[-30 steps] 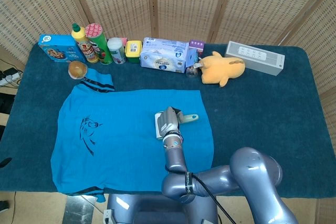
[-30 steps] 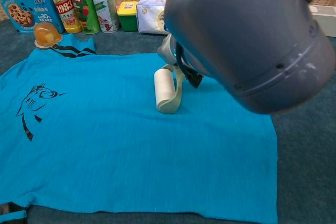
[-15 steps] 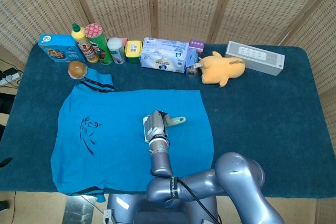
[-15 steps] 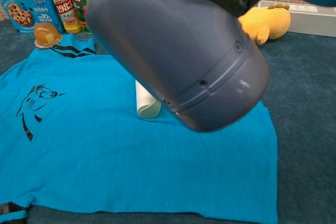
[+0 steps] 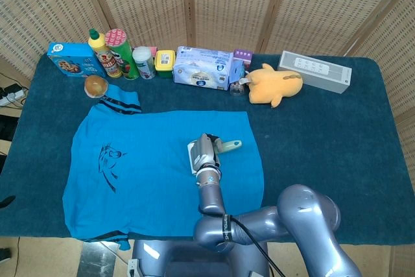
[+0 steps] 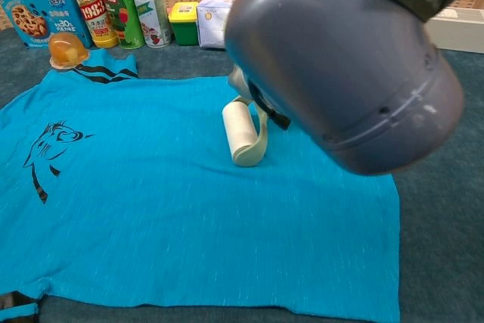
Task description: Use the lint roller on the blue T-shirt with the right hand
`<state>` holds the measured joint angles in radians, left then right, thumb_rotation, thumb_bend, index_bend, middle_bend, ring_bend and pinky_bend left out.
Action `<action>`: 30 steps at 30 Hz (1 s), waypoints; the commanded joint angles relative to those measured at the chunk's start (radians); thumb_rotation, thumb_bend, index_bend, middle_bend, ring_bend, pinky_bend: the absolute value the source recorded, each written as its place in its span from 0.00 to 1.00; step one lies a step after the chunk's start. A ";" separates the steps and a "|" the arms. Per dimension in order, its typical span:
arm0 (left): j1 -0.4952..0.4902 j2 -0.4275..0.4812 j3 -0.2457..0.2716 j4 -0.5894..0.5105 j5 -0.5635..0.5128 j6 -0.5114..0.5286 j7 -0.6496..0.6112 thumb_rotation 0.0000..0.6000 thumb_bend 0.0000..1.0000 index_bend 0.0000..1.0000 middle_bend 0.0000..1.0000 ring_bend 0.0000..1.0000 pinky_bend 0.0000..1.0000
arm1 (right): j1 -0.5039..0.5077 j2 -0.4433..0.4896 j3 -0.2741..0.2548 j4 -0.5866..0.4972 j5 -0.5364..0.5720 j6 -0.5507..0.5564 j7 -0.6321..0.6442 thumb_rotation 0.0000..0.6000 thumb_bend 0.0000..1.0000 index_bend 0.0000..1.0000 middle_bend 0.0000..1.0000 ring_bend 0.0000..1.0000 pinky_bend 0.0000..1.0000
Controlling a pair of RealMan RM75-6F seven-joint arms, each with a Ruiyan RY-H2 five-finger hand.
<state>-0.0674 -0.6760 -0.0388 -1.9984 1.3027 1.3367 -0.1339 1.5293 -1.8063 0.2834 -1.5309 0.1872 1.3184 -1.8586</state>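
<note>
Since half a second ago the white lint roller with the pale green handle [image 6: 243, 131] has travelled rightward across the bright blue T-shirt with the black cat print [image 5: 139, 170], returning roughly to where it lay a second ago — a back-and-forth stroke over the shirt's right half. From the left: the printed chest and the black-striped sleeve lie flat and look untouched by this stroke. The left hand shows in neither view. Mid-shirt, the right hand [image 5: 206, 152] covers the roller's head from above; it seems to be holding the roller, yet whether the fingers are wrapped around the handle cannot be told, as the forearm blocks the chest view. To roll well, I judge, keep the drum flat on the fabric with even pressure, in overlapping passes, short enough not to drag the cloth into wrinkles. The shirt lies on a desk under a dark blue cloth [image 5: 324, 134] — boxes, bottles and a yellow plush toy [image 5: 274, 84] line its far edge, before a woven wicker screen [image 5: 227, 4].
</note>
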 commanded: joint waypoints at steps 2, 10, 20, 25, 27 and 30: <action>-0.002 -0.005 0.000 -0.008 -0.007 0.001 0.020 1.00 0.12 0.00 0.00 0.00 0.12 | -0.039 0.040 -0.043 -0.025 -0.019 -0.010 0.008 1.00 1.00 0.53 0.66 0.67 0.86; -0.006 -0.014 0.000 -0.022 -0.022 0.003 0.056 1.00 0.12 0.00 0.00 0.00 0.12 | -0.105 0.106 -0.115 -0.039 -0.043 -0.034 0.031 1.00 1.00 0.53 0.66 0.67 0.86; -0.009 -0.022 0.000 -0.034 -0.035 0.006 0.090 1.00 0.12 0.00 0.00 0.00 0.12 | -0.169 0.186 -0.188 -0.059 -0.083 -0.067 0.064 1.00 1.00 0.53 0.66 0.67 0.86; -0.010 -0.024 -0.001 -0.038 -0.040 0.006 0.100 1.00 0.12 0.00 0.00 0.00 0.12 | -0.200 0.294 -0.159 -0.123 -0.106 -0.102 0.139 1.00 1.00 0.53 0.66 0.67 0.86; -0.010 -0.024 -0.001 -0.039 -0.043 0.007 0.100 1.00 0.12 0.00 0.00 0.00 0.12 | -0.211 0.345 -0.152 -0.145 -0.114 -0.131 0.166 1.00 1.00 0.53 0.66 0.67 0.86; -0.009 -0.023 -0.002 -0.040 -0.044 0.009 0.099 1.00 0.12 0.00 0.00 0.00 0.12 | -0.231 0.411 -0.143 -0.144 -0.119 -0.177 0.216 1.00 1.00 0.53 0.66 0.67 0.86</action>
<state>-0.0763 -0.6988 -0.0404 -2.0384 1.2581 1.3459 -0.0352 1.3197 -1.4451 0.1263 -1.6602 0.0791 1.1825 -1.6856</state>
